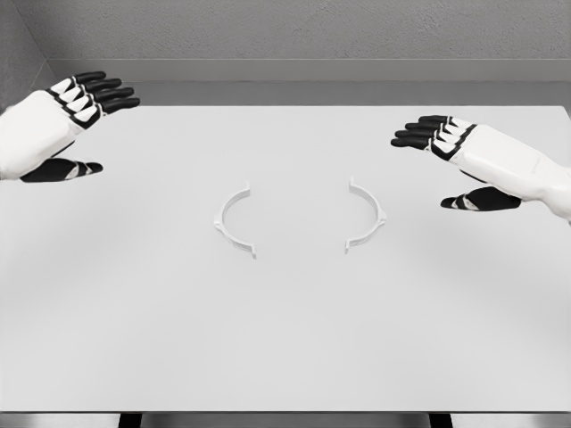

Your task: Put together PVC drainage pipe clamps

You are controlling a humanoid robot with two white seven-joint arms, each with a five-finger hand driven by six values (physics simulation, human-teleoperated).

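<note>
White plastic, thin-walled: that is how I read the two clamp halves lying flat on the desk (pixel 285 357). The left clamp half (pixel 234 219) and the right clamp half (pixel 368 215) sit near the desk centre, well apart, open sides facing each other like brackets.

Handling estimate: each half looks very light and fairly stiff, with some spring in the arc. Smooth PVC on a smooth surface will likely slide under any sideways push. The low profile leaves little edge for fingertips.

Recommended hold: I would pinch each half at mid-arc, where a small lug projects on the outer side, thumb inside and fingers outside. I would keep the end tabs free for mating.

Current state: the left robot hand (pixel 55 125) and the right robot hand (pixel 468 160) hover above the desk at either side, fingers extended, thumbs apart, holding nothing. Neither touches a part.
</note>
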